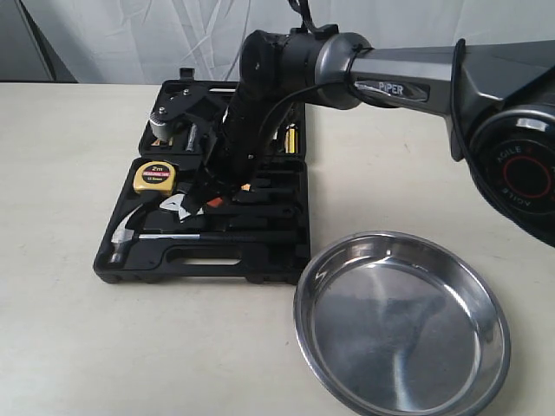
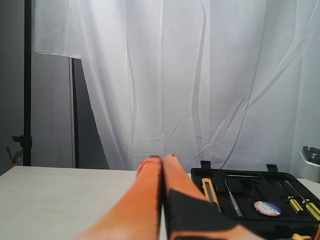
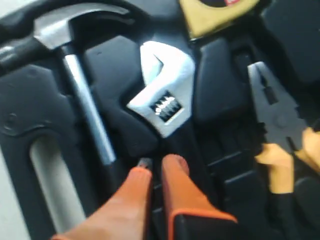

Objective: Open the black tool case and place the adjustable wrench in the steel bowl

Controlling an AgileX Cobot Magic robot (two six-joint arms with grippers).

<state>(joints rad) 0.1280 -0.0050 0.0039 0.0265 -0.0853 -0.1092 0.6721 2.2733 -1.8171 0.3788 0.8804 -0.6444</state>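
Observation:
The black tool case (image 1: 277, 251) lies open on the table, its lid half flat behind the tray. The adjustable wrench (image 3: 167, 95) has its silver head showing; its black handle runs back under my right gripper's (image 3: 159, 167) orange fingers, which are nearly shut and not yet holding it. From the exterior view the wrench head (image 1: 178, 208) lies in the tray, below the right gripper (image 1: 206, 195). The steel bowl (image 1: 399, 238) stands empty at the front right, touching the case's corner. My left gripper (image 2: 160, 159) is shut on nothing, high over the table left of the case (image 2: 250, 190).
A hammer (image 1: 130, 230) lies along the tray's front, next to the wrench (image 3: 55, 27). A yellow tape measure (image 1: 154, 177) sits behind it. Orange-handled pliers (image 3: 272, 110) rest on the wrench's other side. A yellow utility knife (image 2: 207, 190) lies in the lid half.

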